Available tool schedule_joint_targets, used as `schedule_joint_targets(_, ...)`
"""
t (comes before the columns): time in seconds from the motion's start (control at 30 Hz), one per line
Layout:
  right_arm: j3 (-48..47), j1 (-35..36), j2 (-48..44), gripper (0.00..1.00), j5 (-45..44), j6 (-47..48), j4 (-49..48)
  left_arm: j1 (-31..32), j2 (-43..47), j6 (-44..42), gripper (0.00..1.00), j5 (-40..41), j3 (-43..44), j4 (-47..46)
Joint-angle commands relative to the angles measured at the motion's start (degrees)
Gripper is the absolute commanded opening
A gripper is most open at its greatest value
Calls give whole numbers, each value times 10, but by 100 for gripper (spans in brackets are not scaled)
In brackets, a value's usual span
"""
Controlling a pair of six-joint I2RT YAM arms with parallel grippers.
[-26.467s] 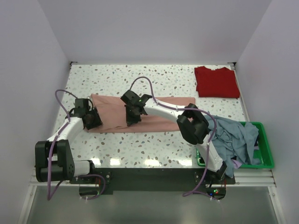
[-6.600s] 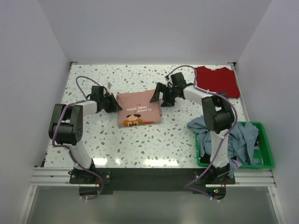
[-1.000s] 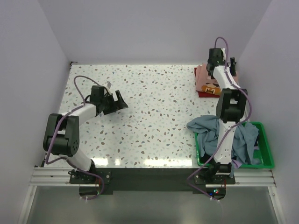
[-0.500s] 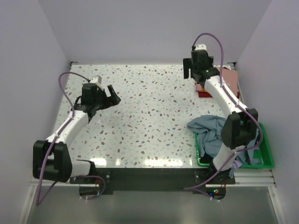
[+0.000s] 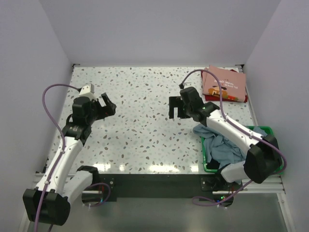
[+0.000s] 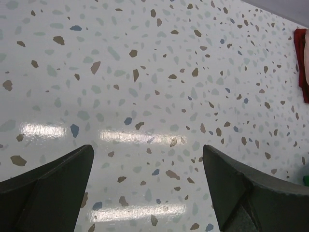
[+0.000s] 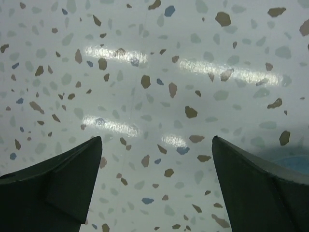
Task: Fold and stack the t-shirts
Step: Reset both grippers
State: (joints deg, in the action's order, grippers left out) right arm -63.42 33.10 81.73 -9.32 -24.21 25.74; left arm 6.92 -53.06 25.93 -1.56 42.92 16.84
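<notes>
The salmon-pink t-shirt (image 5: 224,83) lies folded, its print facing up, on the folded deep red t-shirt (image 5: 231,99) at the far right corner. Light blue-grey t-shirts (image 5: 223,145) spill in a heap out of the green basket (image 5: 267,129). My left gripper (image 5: 105,104) hovers open over bare tabletop at the left, its jaws wide in the left wrist view (image 6: 148,150). My right gripper (image 5: 175,106) hangs open over the middle of the table, left of the heap, with nothing between its fingers (image 7: 157,140). A red t-shirt edge (image 6: 303,63) shows far right in the left wrist view.
The speckled terrazzo tabletop (image 5: 149,96) is walled in at the back and both sides. The basket sits at the near right edge, with the right arm's links passing over it.
The right gripper left the stack at the far right and swung back to the table's middle. The left gripper rose higher above the table. The pink t-shirt stays on the red one.
</notes>
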Motion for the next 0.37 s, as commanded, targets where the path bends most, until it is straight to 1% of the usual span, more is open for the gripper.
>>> schedule_joint_targets(0.0,34,5,-66,99,-23,-65,-3,1,27,-22,100,13,-16,17)
schedule_joint_targets(0.13,60,5,-101,99,-46,-80,34,1,51,-24,100,14,-29,21)
schedule_joint_targets(0.27,66,5,-130,99,-83,-88,98,1,57,-21,100,3,-31,26)
schedule_joint_targets(0.33,71,6,-139,99,-101,-112,134,1,57,-20,100,3,-35,24)
